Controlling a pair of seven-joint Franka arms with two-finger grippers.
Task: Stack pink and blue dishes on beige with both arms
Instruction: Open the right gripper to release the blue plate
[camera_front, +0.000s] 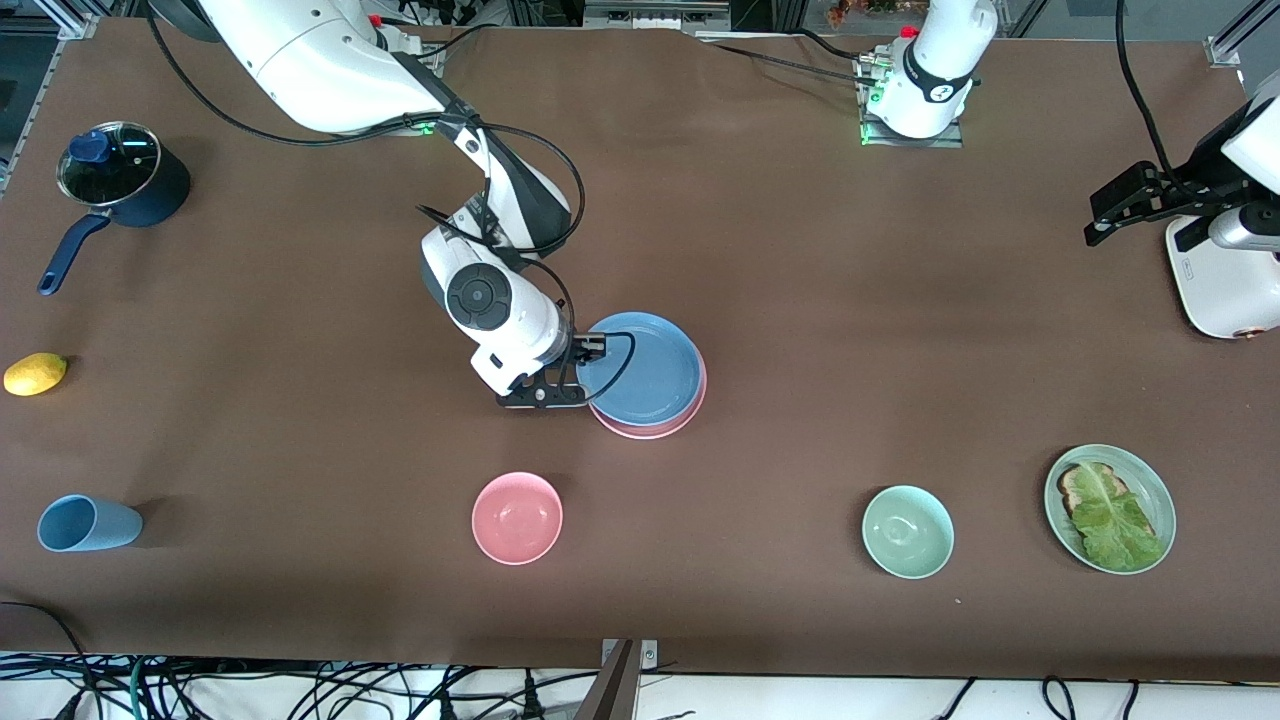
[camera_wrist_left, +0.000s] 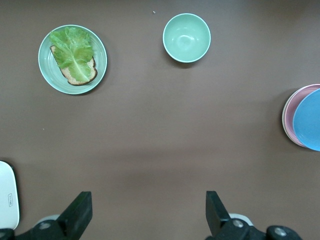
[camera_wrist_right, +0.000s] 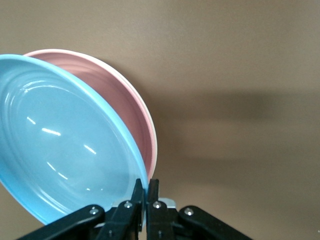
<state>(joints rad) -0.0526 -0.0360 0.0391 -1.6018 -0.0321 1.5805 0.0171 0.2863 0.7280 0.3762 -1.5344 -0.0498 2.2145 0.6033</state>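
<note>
The blue plate (camera_front: 640, 368) lies tilted on top of the pink plate (camera_front: 650, 430) near the table's middle. My right gripper (camera_front: 596, 348) is shut on the blue plate's rim at the side toward the right arm's end. In the right wrist view its fingers (camera_wrist_right: 147, 186) pinch the blue plate (camera_wrist_right: 65, 150), whose gripped edge is raised off the pink plate (camera_wrist_right: 132, 112). Only a thin pale edge shows under the pink plate (camera_wrist_left: 290, 112), so the beige plate is mostly hidden. My left gripper (camera_front: 1092, 215) waits open over the table's left-arm end, with nothing between its fingers (camera_wrist_left: 80, 212).
A pink bowl (camera_front: 517, 517), a pale green bowl (camera_front: 907, 531) and a green plate with toast and lettuce (camera_front: 1110, 508) sit nearer the front camera. A blue cup (camera_front: 88, 523), a lemon (camera_front: 35, 374) and a lidded pot (camera_front: 120, 185) stand at the right arm's end.
</note>
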